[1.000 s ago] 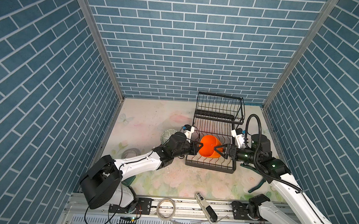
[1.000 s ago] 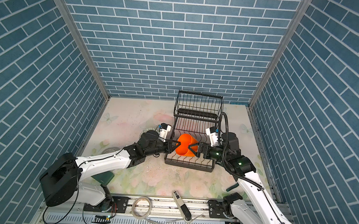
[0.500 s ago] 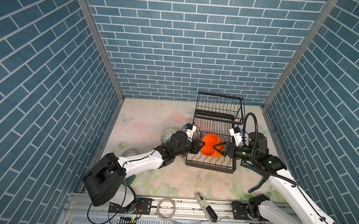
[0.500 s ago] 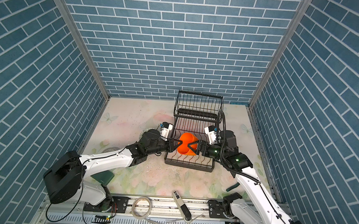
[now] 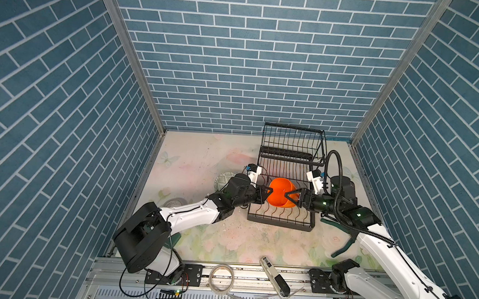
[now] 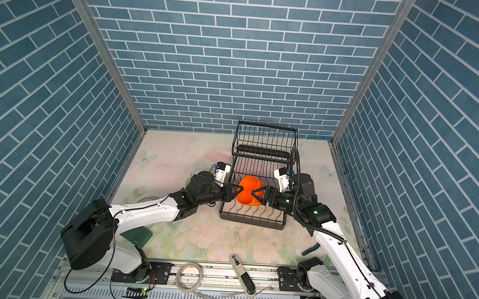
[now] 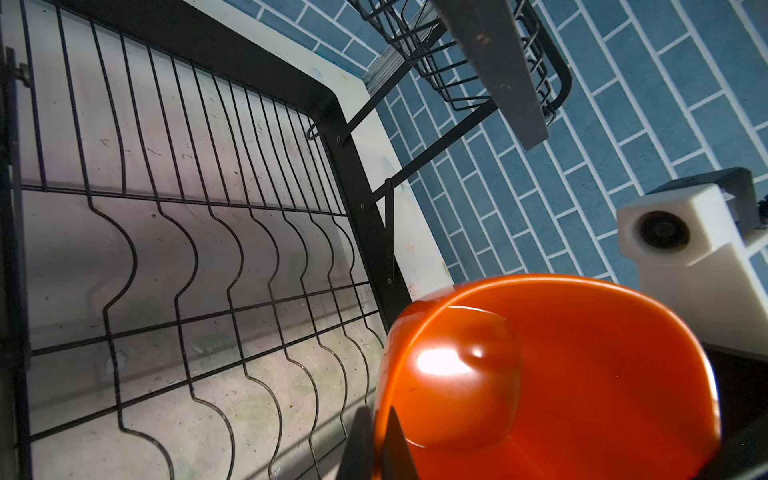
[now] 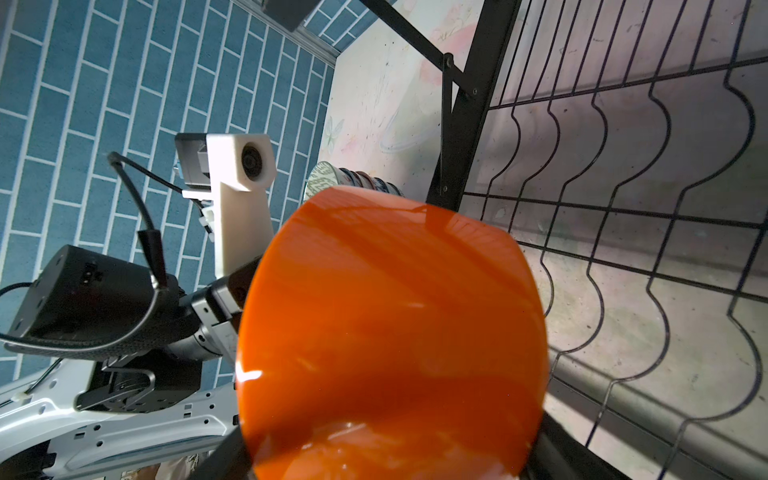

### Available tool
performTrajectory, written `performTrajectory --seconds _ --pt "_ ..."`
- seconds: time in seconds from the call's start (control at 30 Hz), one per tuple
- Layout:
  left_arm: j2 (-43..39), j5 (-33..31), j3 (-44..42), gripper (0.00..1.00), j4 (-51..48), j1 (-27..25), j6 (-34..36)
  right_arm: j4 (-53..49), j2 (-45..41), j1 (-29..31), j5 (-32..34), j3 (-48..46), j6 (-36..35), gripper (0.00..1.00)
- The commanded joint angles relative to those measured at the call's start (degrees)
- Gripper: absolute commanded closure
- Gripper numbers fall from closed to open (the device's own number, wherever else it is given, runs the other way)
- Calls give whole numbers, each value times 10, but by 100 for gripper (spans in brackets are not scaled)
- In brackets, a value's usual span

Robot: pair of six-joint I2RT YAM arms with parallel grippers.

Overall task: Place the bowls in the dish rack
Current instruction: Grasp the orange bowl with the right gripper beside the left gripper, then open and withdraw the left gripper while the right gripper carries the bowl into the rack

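- Left gripper (image 5: 269, 192): clamped on the rim of the orange rounded-square plastic bowl (image 5: 280, 192). In the left wrist view one finger (image 7: 392, 451) lies inside the wall and the other outside.
- Right gripper (image 5: 289, 196): jaws stand wide, astride the bowl's opposite side. Whether they press on it cannot be told.
- The orange bowl is tipped on its side, mouth toward the left arm. It hangs between the two grippers over the front part of the lower tier. Contact with the wires cannot be confirmed.
- Step in hand, as judged: seating this bowl on edge in the lower tier with both arms.
- Next move likely calls for lowering the bottom edge between two of the curved slot wires (image 7: 187, 249). The bowl should be kept upright on its edge, and the grip released only once the wires carry it.
- The large black wire two-tier dish rack (image 5: 286, 153) has no bowl resting in its lower tier. Its raised upper basket (image 5: 293, 136) also looks bare.
- A stack of small patterned ceramic bowls (image 8: 353, 178) sits on the floral tabletop (image 5: 192, 158), just outside the rack's left side. It is not yet loaded.
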Motion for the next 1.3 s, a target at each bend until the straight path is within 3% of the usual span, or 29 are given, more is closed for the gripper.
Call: performTrajectory --seconds 0.0,0.53,0.9,0.93,1.0,1.27 --pt "4 21 21 89 21 0 -3 28 -2 4 -23 -6 -6 33" --pt "14 20 23 63 18 0 -1 -9 -10 4 35 -4 -35 36" --pt "-14 0 20 21 -5 0 22 -78 2 5 145 13 -94 37" --pt "-22 -6 20 11 -14 0 29 -83 5 5 154 15 -99 37" --pt "-40 -14 24 0 -39 0 46 -85 11 5 166 20 -108 37" --pt "-149 -78 27 0 -162 -1 119 -114 45 18 243 51 -150 38"
